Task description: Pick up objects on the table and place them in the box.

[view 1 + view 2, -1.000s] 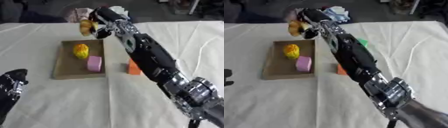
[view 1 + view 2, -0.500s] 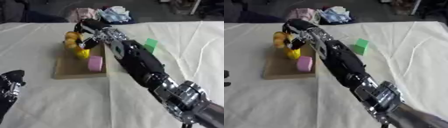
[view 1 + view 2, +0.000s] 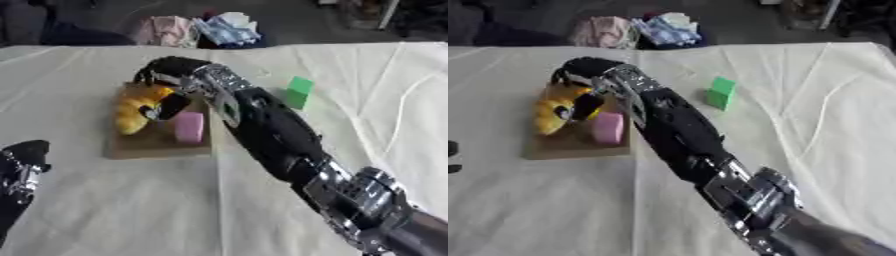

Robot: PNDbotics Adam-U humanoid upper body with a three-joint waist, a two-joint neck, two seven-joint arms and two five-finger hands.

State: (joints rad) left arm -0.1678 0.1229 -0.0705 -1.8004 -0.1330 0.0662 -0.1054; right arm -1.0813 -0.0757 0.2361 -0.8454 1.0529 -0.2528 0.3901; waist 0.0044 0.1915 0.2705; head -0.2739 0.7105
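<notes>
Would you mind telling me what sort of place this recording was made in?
Probably a robot lab or test room rather than a home: a table draped in a white cloth, a shallow brown box holding toy-like items, a green block, and clothes heaped beyond the far edge.

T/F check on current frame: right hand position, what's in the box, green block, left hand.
1. The right hand is over the box. True.
2. The pink block lies on the cloth outside the box. False: it lies inside the box.
3. The green block is on the table, outside the box. True.
4. The left hand holds the yellow toy. False: it sits idle at the lower left; the toy is in the box at the right hand.
5. The orange block is visible right of the box. False: none shows.
</notes>
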